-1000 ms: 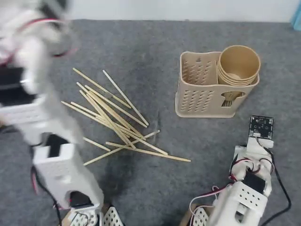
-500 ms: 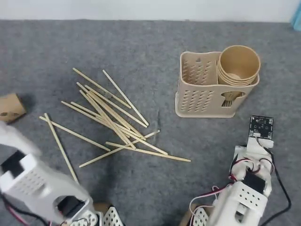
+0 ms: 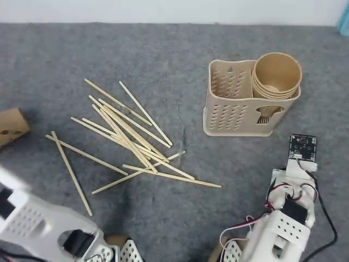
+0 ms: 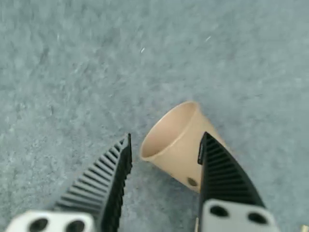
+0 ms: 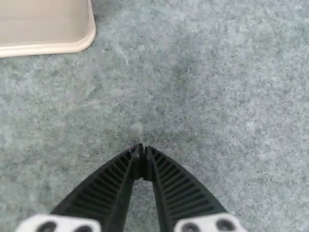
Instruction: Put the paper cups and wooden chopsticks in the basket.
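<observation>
Pulled back since a second ago, the left arm [image 3: 38,226] has left the worktop's [image 3: 163,49] far left side and now sits low in the near left corner, uncovering two more chopsticks [image 3: 70,164] and a loose paper cup [image 3: 11,126] lying on its side at the left edge. In the left wrist view the left hand [image 4: 166,137] is about half open, its ridged black fingers [image 4: 111,183] framing that tipped cup's open mouth; whether either finger touches the cup cannot be told. The main heap of wooden chopsticks [image 3: 128,134] lies crisscrossed on the grey worktop between the cup and the basket [image 3: 234,114], well apart from both. A stack of paper cups [image 3: 277,73] stands upright in the basket compartment on the right arm's side. The right arm [image 3: 286,218] rests in the near right corner, and the right hand [image 5: 143,150] is closed with its tips together, empty, over bare worktop near a corner of the basket.
</observation>
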